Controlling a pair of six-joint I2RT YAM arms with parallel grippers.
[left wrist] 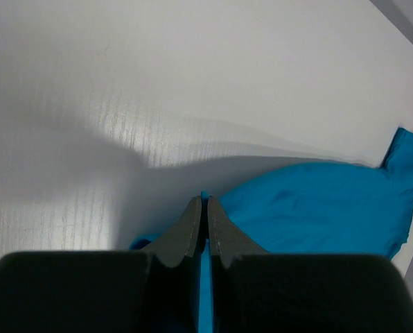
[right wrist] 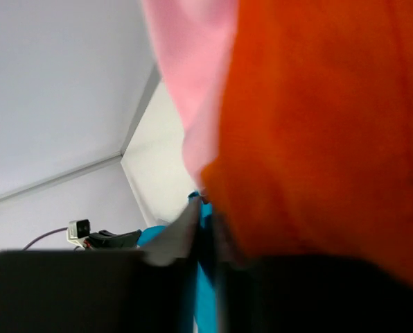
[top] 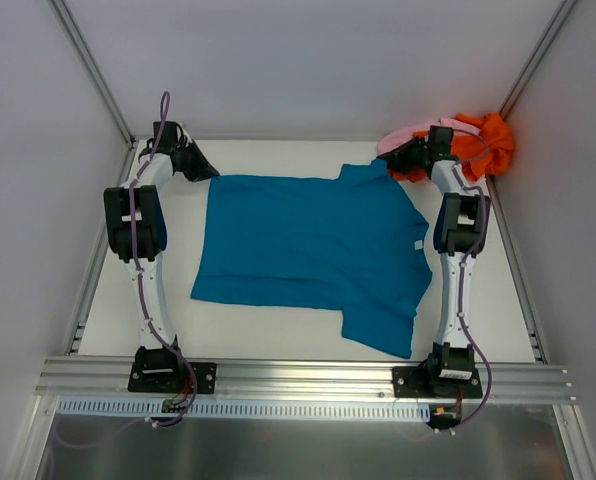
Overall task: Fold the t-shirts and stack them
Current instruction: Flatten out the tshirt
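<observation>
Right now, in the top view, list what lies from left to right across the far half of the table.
left gripper → teal-blue t-shirt → pink t-shirt → orange t-shirt
</observation>
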